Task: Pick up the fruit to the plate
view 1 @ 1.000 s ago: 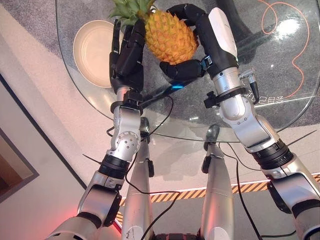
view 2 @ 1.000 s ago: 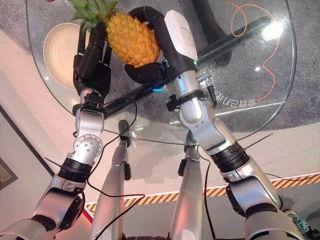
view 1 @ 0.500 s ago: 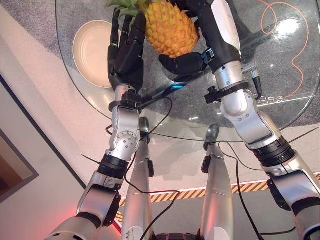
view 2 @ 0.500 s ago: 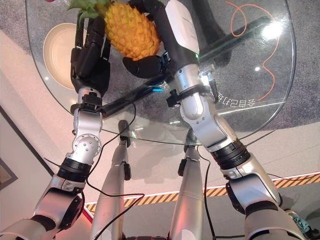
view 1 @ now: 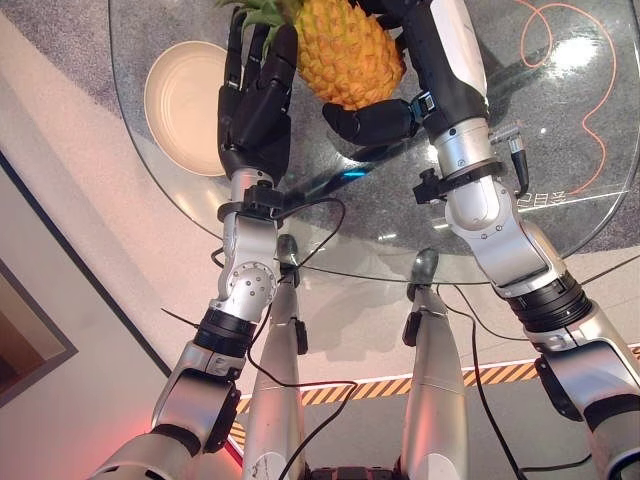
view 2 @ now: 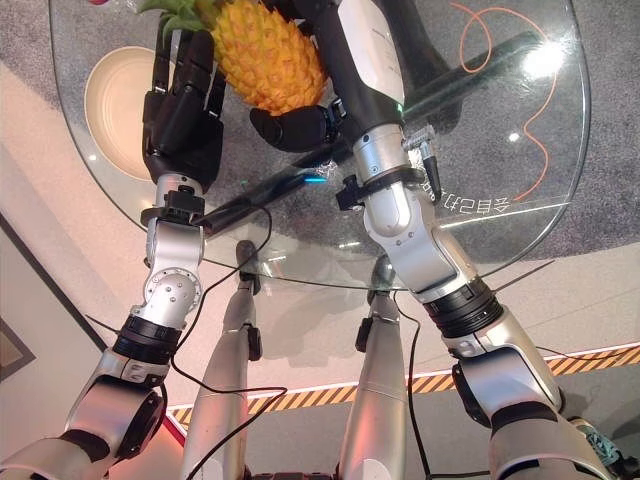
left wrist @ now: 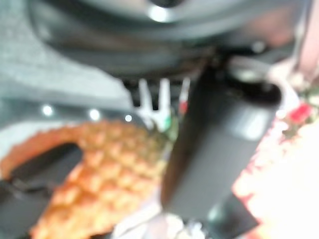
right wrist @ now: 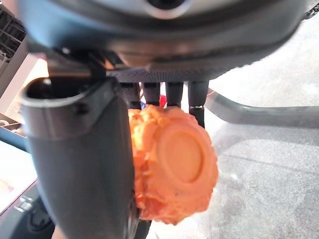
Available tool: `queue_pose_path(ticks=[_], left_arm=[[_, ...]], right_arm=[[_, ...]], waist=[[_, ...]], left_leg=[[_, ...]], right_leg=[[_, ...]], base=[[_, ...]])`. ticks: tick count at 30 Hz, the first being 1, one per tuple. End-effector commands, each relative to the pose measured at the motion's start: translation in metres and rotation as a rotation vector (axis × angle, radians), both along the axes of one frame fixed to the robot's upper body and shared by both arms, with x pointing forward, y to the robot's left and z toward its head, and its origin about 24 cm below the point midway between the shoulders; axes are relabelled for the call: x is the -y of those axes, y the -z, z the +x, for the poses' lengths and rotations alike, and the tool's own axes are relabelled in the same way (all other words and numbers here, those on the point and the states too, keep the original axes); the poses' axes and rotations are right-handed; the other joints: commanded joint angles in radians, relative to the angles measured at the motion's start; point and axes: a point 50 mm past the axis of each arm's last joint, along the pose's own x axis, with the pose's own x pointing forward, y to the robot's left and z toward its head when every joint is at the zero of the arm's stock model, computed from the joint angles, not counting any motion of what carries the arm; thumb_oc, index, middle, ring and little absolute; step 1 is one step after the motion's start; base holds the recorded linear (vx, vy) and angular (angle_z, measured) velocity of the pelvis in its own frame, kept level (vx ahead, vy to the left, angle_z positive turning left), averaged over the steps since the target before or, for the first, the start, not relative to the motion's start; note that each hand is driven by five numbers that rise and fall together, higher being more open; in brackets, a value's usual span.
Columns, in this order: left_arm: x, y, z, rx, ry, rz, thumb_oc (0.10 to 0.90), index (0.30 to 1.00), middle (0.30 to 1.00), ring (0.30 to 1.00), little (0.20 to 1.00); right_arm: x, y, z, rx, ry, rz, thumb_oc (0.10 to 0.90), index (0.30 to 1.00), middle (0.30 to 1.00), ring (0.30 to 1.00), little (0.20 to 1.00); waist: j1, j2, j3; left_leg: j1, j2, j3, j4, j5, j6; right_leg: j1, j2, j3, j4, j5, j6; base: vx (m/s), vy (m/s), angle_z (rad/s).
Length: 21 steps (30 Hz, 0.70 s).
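Left eye view, round glass table [view 1: 560, 170], right robot hand [view 1: 400, 100] gripping pineapple [view 1: 345, 50], left robot hand [view 1: 255, 105] flat against it, plate [view 1: 180, 105] beside

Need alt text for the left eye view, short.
A pineapple is held above a round glass table between the robot's right hand, curled around it, and its left hand, fingers straight against its side. An empty cream plate sits to the left.
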Motion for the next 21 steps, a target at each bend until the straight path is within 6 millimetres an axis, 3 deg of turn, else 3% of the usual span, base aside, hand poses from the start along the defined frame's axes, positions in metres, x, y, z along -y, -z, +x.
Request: queue_pose_path(ticks=[1, 11, 21], left_arm=[[0.015, -0.08, -0.022, 0.311, -0.027, 0.021, 0.8, 0.9, 0.9, 0.9, 0.9], [0.011, -0.068, -0.011, 0.16, -0.093, -0.038, 0.8, 0.9, 0.9, 0.9, 0.9], [0.007, -0.064, -0.009, 0.127, -0.117, -0.08, 0.8, 0.9, 0.9, 0.9, 0.9]], right_arm=[[-0.049, -0.043, -0.046, 0.28, -0.283, -0.082, 0.1, 0.3, 0.3, 0.3, 0.2], [-0.042, -0.047, -0.043, 0.299, -0.243, -0.035, 0.1, 0.3, 0.3, 0.3, 0.2], [-0.037, -0.047, -0.042, 0.329, -0.212, 0.004, 0.1, 0.3, 0.3, 0.3, 0.2]], waist=[[0.017, -0.05, -0.024], [0.016, -0.051, -0.024], [0.014, -0.047, -0.024]], left_leg=[[0.011, 0.001, -0.005, 0.054, -0.073, -0.01], [0.016, 0.0, -0.005, 0.053, -0.077, -0.013], [0.008, 0.001, -0.005, 0.054, -0.075, -0.013]], right_leg=[[0.076, 0.036, -0.05, -0.234, 0.213, -0.003], [0.085, 0.038, -0.052, -0.237, 0.205, -0.002], [0.077, 0.037, -0.049, -0.235, 0.205, -0.002]], base=[[0.0, 0.0, 0.0], [0.0, 0.0, 0.0], [0.0, 0.0, 0.0]])
